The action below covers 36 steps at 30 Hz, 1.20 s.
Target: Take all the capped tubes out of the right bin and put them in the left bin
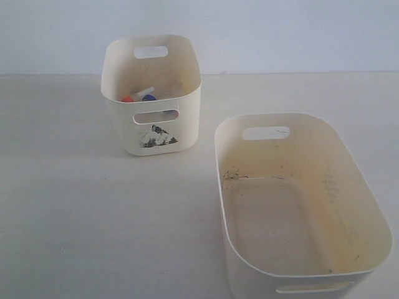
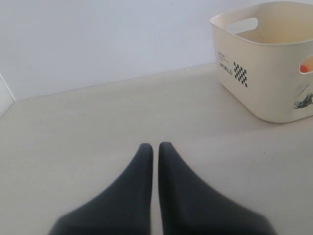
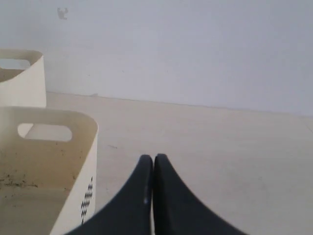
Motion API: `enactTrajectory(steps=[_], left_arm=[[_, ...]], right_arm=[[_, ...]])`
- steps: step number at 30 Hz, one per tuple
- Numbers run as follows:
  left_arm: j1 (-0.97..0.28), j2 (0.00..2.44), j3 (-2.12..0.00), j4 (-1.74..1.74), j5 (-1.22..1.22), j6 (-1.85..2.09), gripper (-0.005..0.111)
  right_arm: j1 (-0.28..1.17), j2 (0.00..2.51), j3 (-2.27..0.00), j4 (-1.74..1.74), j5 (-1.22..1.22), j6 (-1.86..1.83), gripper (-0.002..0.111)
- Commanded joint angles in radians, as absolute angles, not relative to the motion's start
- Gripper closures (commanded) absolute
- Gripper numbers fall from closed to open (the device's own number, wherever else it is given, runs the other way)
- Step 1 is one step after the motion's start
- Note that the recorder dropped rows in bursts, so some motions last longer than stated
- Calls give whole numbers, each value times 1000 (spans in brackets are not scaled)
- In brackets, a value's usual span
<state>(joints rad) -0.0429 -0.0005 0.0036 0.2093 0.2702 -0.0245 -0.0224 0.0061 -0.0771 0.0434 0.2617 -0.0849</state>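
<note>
Black and tapered, the left hand point(image 2: 155, 147) has its two fingers point(image 2: 139, 181) drawn together over the pale beige surface point(image 2: 88, 122), with a hairline slit between the tips. The right hand point(image 3: 153, 159), equally black, is closed tip to tip above the same surface.

Off to one side of the left hand stands the tall narrow cream plastic bin point(image 2: 254, 93). It has a checkered mark point(image 2: 240, 74) on one face, and a spot of orange-red shows through an oval handle cutout point(image 2: 306, 65). Near the right hand is the wide oblong cream plastic bin point(image 3: 78, 147), its floor flecked with dark specks.

In the exterior view the tall narrow cream plastic bin sits in the upper left of the frame, with a dark mountain picture point(image 1: 158, 137) on its front. The slim clear plastic capped tubes point(image 1: 143, 93) lie inside it. An orange-red cap point(image 1: 128, 98) and a blue cap point(image 1: 148, 97) show over the rim, and more blue shows through the front cutout. Their number cannot be told.

The wide oblong cream plastic bin fills the lower right of the frame, well apart from the other. It has a faint dotted diamond mark point(image 1: 330, 184) on its inner wall and brownish stains on its floor. A plain white wall point(image 1: 280, 31) rises behind.
</note>
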Motion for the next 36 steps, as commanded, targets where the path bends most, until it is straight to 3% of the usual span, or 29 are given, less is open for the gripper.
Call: enactTrajectory(steps=[1, 6, 36], left_arm=[[-44, 0, 0, 206, 261, -38, 102], [-44, 0, 0, 206, 261, -38, 102], [-44, 0, 0, 206, 261, -38, 102]], right_arm=[[-30, 0, 0, 48, 211, -50, 109], [-30, 0, 0, 51, 329, -25, 109], [-30, 0, 0, 46, 327, -25, 109]])
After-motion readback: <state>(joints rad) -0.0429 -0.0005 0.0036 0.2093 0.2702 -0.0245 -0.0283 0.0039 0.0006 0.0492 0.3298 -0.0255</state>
